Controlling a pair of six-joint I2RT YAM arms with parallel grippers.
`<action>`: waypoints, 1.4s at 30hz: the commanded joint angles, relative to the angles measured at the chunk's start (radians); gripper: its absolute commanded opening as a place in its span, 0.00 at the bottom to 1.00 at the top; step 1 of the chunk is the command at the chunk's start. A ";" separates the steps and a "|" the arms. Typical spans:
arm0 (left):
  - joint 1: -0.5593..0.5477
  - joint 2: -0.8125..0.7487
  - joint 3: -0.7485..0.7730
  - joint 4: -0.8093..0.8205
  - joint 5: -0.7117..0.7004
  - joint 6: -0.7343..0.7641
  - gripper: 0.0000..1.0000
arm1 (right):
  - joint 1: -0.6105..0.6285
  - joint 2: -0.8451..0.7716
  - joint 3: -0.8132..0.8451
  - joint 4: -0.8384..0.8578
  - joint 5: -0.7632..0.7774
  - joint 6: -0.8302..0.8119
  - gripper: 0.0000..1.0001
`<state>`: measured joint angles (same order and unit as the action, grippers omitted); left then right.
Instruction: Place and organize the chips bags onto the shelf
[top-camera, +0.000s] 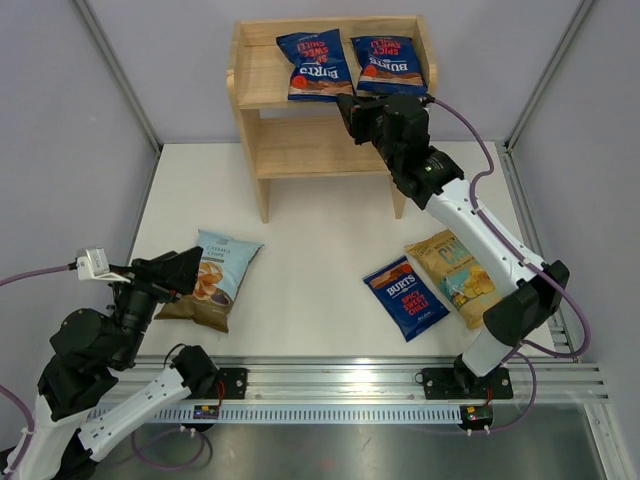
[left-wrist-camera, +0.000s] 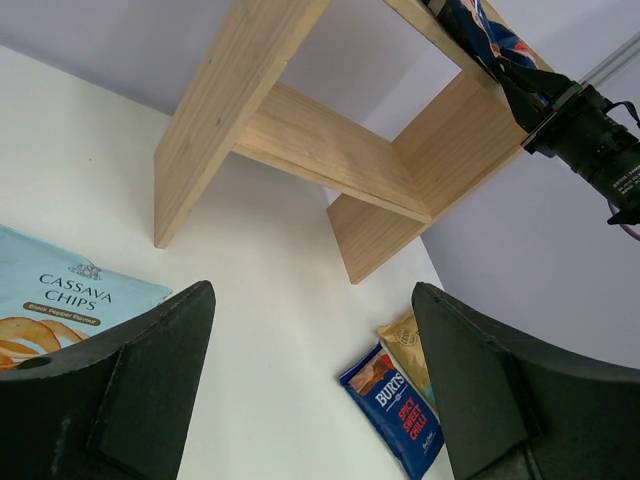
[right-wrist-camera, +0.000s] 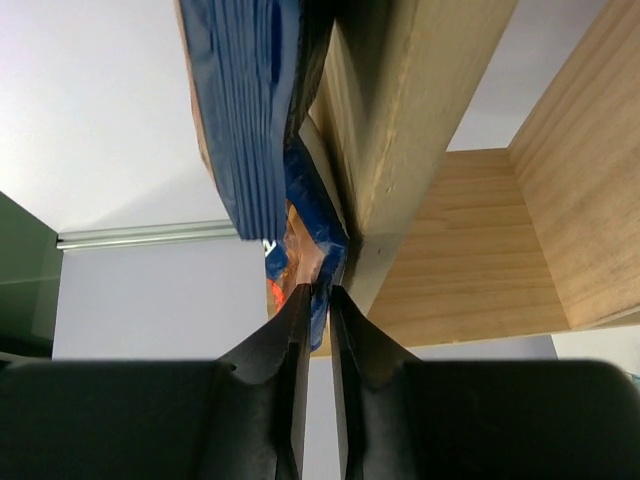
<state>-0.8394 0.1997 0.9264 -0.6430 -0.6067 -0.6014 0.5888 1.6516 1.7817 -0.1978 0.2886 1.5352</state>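
Observation:
The wooden shelf (top-camera: 300, 150) stands at the back of the table. Two dark blue Burts bags (top-camera: 315, 62) (top-camera: 390, 62) lie on its top tier. My right gripper (top-camera: 348, 105) is at that tier's front edge, and its jaws (right-wrist-camera: 320, 292) are shut on the lower edge of a dark blue bag (right-wrist-camera: 315, 225). A third dark blue bag (top-camera: 405, 297) and the tan-yellow bag (top-camera: 455, 268) lie on the table at the right. The pale blue-white bag (top-camera: 215, 275) lies at the left. My left gripper (top-camera: 185, 270) is open and empty high above the table.
The shelf's lower tier (left-wrist-camera: 320, 150) holds nothing. The left wrist view also shows the pale bag (left-wrist-camera: 60, 300), the dark blue bag (left-wrist-camera: 400, 410) and the tan bag (left-wrist-camera: 405, 345). Grey walls close in both sides. A metal rail (top-camera: 350, 385) runs along the near edge.

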 joint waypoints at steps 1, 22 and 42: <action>0.000 -0.013 -0.004 0.009 -0.015 0.014 0.83 | 0.035 -0.019 0.016 0.067 0.055 0.009 0.20; 0.000 0.112 -0.018 0.081 0.174 0.092 0.96 | 0.052 -0.243 -0.165 0.089 -0.029 -0.333 0.93; 0.000 0.688 -0.110 0.561 0.732 0.138 0.99 | 0.048 -0.883 -0.723 -0.624 -0.083 -0.954 1.00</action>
<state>-0.8394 0.8516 0.8215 -0.2470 0.0341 -0.4488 0.6346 0.7719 1.1225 -0.6666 0.1734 0.6064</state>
